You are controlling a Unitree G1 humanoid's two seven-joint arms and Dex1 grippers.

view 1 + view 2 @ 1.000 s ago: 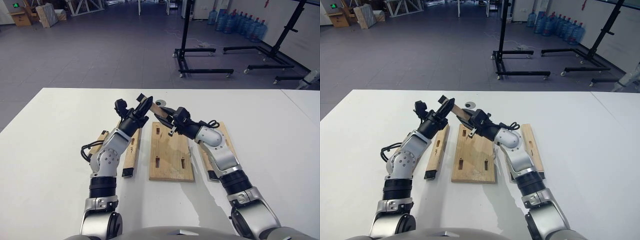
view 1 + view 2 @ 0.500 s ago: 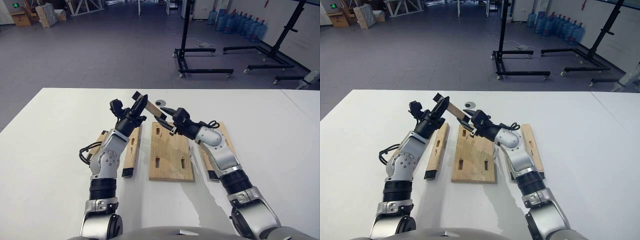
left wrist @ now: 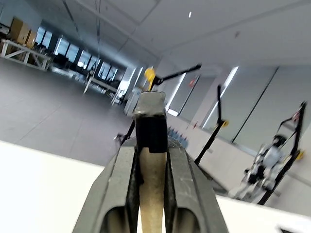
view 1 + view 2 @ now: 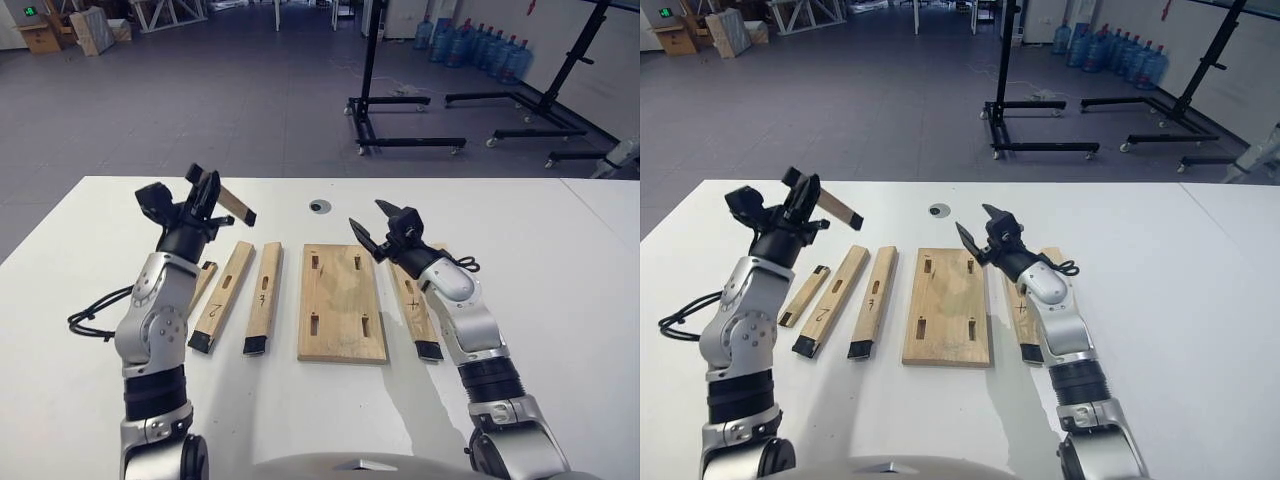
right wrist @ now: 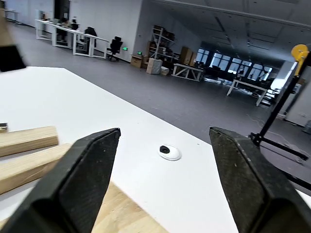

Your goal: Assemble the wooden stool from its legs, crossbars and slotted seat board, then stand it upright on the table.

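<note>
Above the surface's [image 4: 90, 330] left side, L gripper [image 4: 203, 192] is pinching a prob. light, stiff black-tipped wooden bar [image 4: 233, 205] near its plain end, while R gripper [image 4: 385, 228] is hovering wide open by the seat board [image 4: 340, 305].

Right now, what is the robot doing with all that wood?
It is putting a stool together from wooden parts. Its left gripper holds a short crossbar up in the air. Its right gripper hovers open near the far edge of the slotted seat board, which lies flat on the white table. Loose legs lie on both sides of it.
</note>
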